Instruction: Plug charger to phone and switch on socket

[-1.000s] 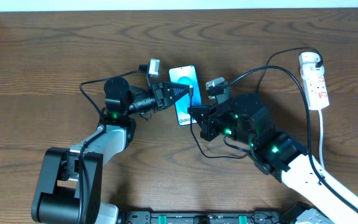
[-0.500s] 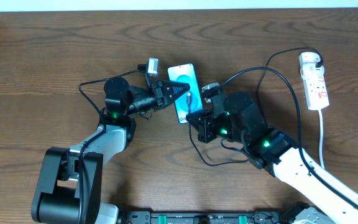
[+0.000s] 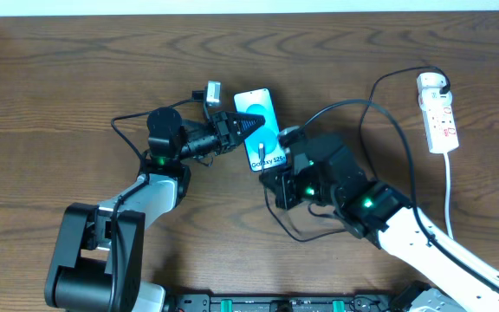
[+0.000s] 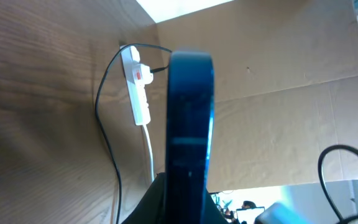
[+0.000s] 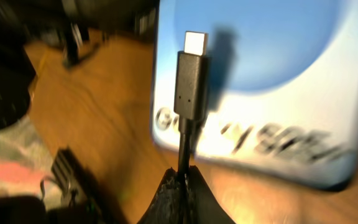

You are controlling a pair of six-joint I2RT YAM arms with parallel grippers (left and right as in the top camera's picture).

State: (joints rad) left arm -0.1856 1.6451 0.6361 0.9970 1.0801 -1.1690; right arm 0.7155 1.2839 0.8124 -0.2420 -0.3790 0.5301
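Downward travel since the earlier frame puts the right hand (image 5: 182, 186) at the phone (image 3: 256, 100). It is closed on the charger (image 5: 190, 81), connector tip over the screen. The left hand (image 3: 241, 126) clamps the phone. The socket (image 3: 437, 113) lies well apart on the surface (image 3: 76, 69).

The phone (image 3: 262, 130) is held above the middle of the table (image 3: 59, 78), a little toward its far edge. The left gripper (image 3: 251, 124) is reaching in from the phone's left side, clamping it with the fingers lying across its far half. The right gripper (image 3: 271, 169) is sitting just before the phone's near end, pinching the charger (image 5: 190, 87). The charger tip is overlapping the phone's near end; contact cannot be told. Its cable is arching behind the right arm toward the socket (image 3: 437, 113). The socket is lying at the table's far right, well apart from the phone.
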